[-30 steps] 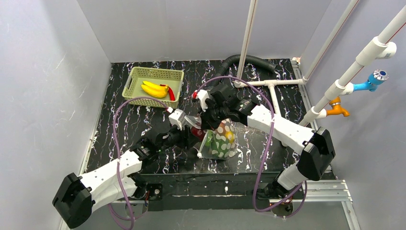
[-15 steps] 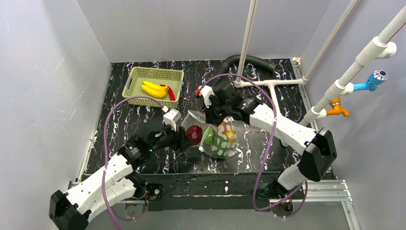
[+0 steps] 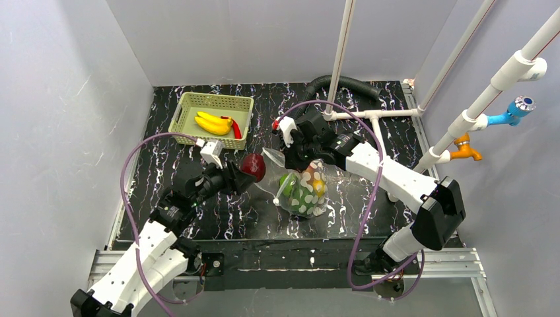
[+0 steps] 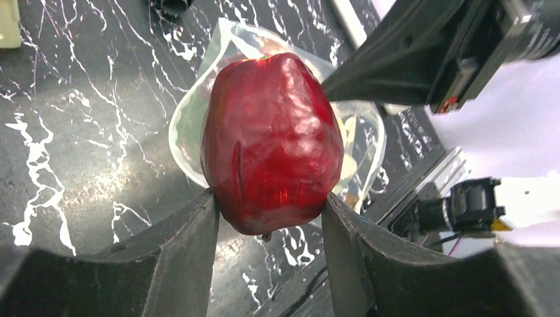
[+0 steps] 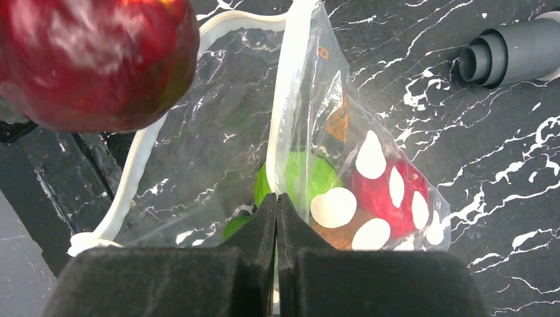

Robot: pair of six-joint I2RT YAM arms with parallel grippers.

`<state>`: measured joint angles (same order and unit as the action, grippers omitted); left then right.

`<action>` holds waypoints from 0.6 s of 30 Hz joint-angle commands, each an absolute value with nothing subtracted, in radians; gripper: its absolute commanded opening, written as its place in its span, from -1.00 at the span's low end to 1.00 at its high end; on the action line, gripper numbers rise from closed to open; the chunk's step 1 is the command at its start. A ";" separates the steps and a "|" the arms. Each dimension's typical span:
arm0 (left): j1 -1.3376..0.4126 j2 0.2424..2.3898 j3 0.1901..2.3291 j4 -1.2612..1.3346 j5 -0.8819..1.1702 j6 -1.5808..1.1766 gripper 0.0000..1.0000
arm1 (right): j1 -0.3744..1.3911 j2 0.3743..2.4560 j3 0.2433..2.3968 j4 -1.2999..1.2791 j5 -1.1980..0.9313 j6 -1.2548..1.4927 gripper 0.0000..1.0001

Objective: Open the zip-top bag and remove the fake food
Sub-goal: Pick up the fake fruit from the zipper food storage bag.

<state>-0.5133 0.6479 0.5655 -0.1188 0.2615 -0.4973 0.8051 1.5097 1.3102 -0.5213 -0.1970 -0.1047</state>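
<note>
Zip-top bag [image 3: 300, 188], clear plastic with white oval spots, sits near the middle of the black marbled worktop [image 3: 231, 218]. Its mouth is lifted and turned toward the left arm. The right tool [image 3: 298, 158] is pinched together on one lip of the bag, close to the zip strip. This grip likely keeps the floppy mouth gaping so the other arm can reach in and pull pieces out without dragging the whole bag along.

The left tool [image 3: 245, 173] is clamped on a red apple [image 3: 253, 166], with one finger pressed against each side. It holds the fruit in the air just left of the bag mouth, clear of the plastic. More fake food is inside the zip-top bag: a green piece [image 5: 304, 178], a red piece [image 5: 389, 191] and something brownish between them.

At the far left of the worktop, a pale green basket [image 3: 198, 99] holds yellow bananas [image 3: 212, 123] and a red chili [image 3: 236, 127]. It looks like the place where removed pieces go.

A second ago the left tool was right at the bag mouth, with the apple partly inside the plastic. Now that arm has drawn back to the left, toward the basket, and the apple is fully out. The right tool and the bag are in almost the same place as before.
</note>
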 commanded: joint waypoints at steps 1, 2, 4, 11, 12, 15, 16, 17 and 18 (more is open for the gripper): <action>-0.460 0.660 0.577 0.009 0.330 -0.613 -1.00 | 0.800 1.469 1.295 -0.492 -0.229 -0.111 -0.97; -0.450 0.670 0.574 0.045 0.344 -0.631 -1.00 | 0.800 1.468 1.294 -0.492 -0.231 -0.110 -0.97; -0.435 0.694 0.571 0.090 0.369 -0.671 -1.00 | 0.800 1.470 1.292 -0.490 -0.235 -0.109 -0.97; -0.367 0.747 0.564 0.160 0.339 -0.727 -1.00 | 0.800 1.468 1.289 -0.487 -0.239 -0.105 -0.97; -0.344 0.756 0.563 0.171 0.332 -0.735 -1.00 | 0.800 1.469 1.289 -0.487 -0.240 -0.106 -0.97; -0.264 0.806 0.552 0.246 0.356 -0.784 -1.00 | 0.798 1.468 1.287 -0.486 -0.241 -0.105 -0.97; -0.243 0.828 0.551 0.266 0.360 -0.796 -1.00 | 0.799 1.467 1.287 -0.486 -0.241 -0.105 -0.97; -0.224 0.846 0.551 0.281 0.360 -0.803 -1.00 | 0.799 1.467 1.287 -0.486 -0.241 -0.104 -0.97; -0.207 0.866 0.552 0.295 0.354 -0.808 -1.00 | 0.798 1.466 1.286 -0.485 -0.241 -0.104 -0.97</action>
